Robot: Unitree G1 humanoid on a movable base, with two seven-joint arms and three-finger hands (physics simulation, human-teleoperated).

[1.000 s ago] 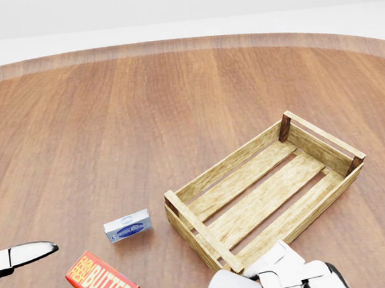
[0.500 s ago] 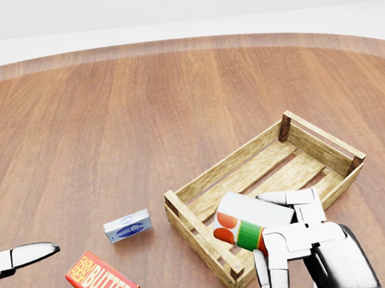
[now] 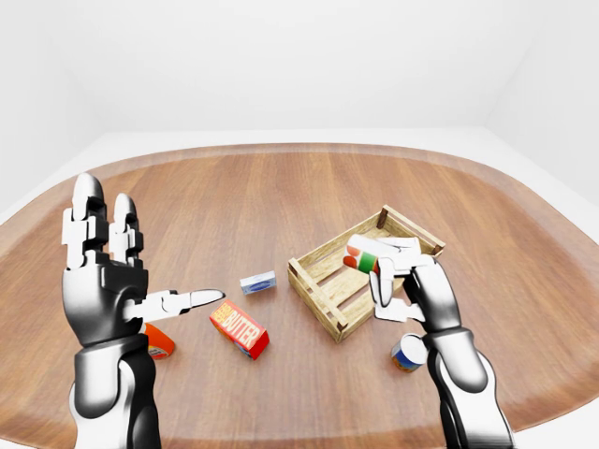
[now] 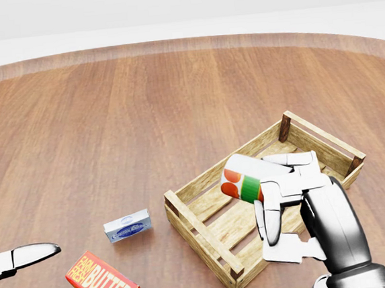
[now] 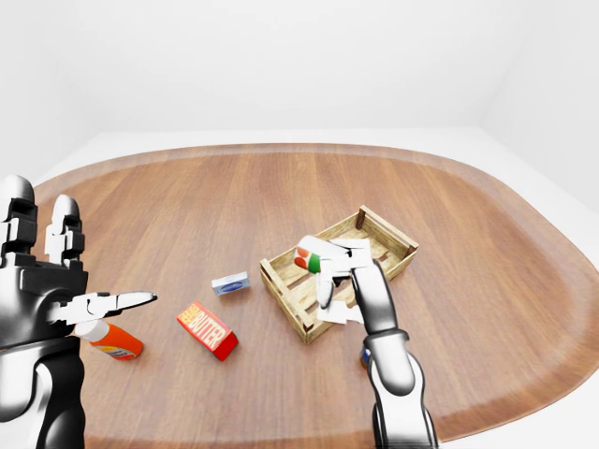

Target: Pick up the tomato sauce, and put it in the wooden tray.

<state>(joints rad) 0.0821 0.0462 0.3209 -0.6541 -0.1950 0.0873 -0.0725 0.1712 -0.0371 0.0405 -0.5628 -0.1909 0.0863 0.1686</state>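
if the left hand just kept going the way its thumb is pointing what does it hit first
Probably the butter box: the left hand is open, its thumb aimed right in the left-eye view. Depth is unclear, so it might pass above it.

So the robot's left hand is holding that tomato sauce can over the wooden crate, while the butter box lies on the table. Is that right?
Not quite: it is the right hand that grips the tomato sauce can over the wooden crate, as the head view shows. The left hand is open and holds nothing, seen in the left-eye view. The butter box does lie on the table.
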